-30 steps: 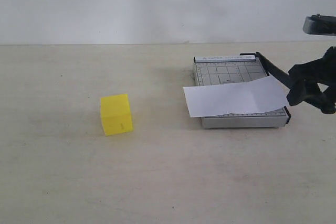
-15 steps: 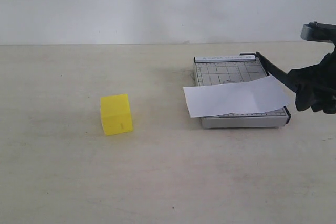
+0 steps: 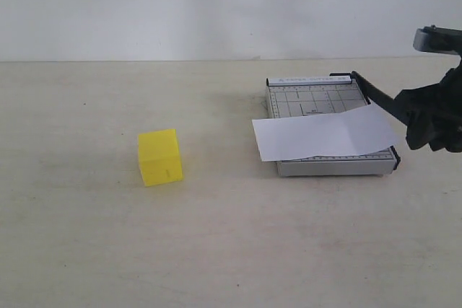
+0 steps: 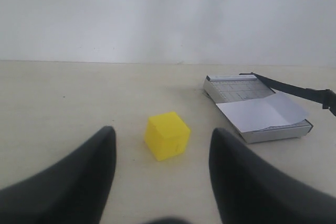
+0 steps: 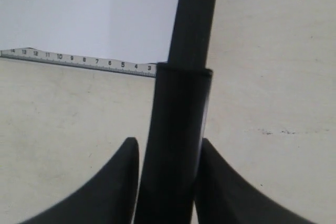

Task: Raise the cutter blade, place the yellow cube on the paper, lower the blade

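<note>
The yellow cube (image 3: 160, 156) rests on the table at the left, well apart from the grey cutter board (image 3: 310, 99). The white paper (image 3: 325, 133) lies across the board's front half. The cutter blade (image 3: 375, 95) runs along the board's right side from its far hinge. My right gripper (image 3: 426, 124) is shut on the blade's thick handle (image 5: 178, 124), with one finger on each side (image 5: 168, 142). My left gripper (image 4: 163, 130) is open and holds nothing. The cube (image 4: 167, 136) sits on the table some way beyond its fingertips.
The pale tabletop (image 3: 238, 250) runs back to a white wall. The paper's right end overhangs the board toward the blade. A ruler strip (image 5: 79, 61) marks the board's front edge.
My right gripper's fingers have drawn together onto the blade handle. The cube, paper and board stay as they were.
</note>
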You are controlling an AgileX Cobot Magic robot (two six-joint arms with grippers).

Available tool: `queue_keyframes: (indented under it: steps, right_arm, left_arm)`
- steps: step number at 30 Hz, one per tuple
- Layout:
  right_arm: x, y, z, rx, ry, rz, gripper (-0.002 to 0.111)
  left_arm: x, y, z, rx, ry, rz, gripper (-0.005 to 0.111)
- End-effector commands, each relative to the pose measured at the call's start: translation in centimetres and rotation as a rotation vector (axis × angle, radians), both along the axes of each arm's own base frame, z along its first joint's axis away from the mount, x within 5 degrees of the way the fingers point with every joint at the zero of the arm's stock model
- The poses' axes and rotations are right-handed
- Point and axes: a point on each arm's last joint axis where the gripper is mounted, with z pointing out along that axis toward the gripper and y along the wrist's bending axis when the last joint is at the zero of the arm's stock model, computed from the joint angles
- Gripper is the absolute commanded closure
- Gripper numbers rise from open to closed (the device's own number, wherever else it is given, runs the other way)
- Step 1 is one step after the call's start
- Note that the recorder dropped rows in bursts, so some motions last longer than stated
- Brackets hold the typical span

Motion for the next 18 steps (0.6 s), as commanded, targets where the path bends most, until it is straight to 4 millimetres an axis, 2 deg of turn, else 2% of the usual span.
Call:
queue_keyframes:
  steps: [1, 8, 18]
  right_arm:
    - [0.3, 0.1, 2.7, 0.003, -0.084, 0.037, 0.108]
    - [0.7, 0.1, 4.9, -0.002, -0.156, 0.039, 0.108]
    - [1.2, 0.2, 6.5, 0.009, -0.191, 0.044, 0.108]
  left_arm:
    - [-0.1, 0.0, 0.3, 0.004, -0.014, -0.007, 0.055]
    - [-0.1, 0.0, 0.3, 0.004, -0.014, -0.007, 0.055]
    - [-0.1, 0.0, 0.3, 0.004, -0.014, -0.007, 0.055]
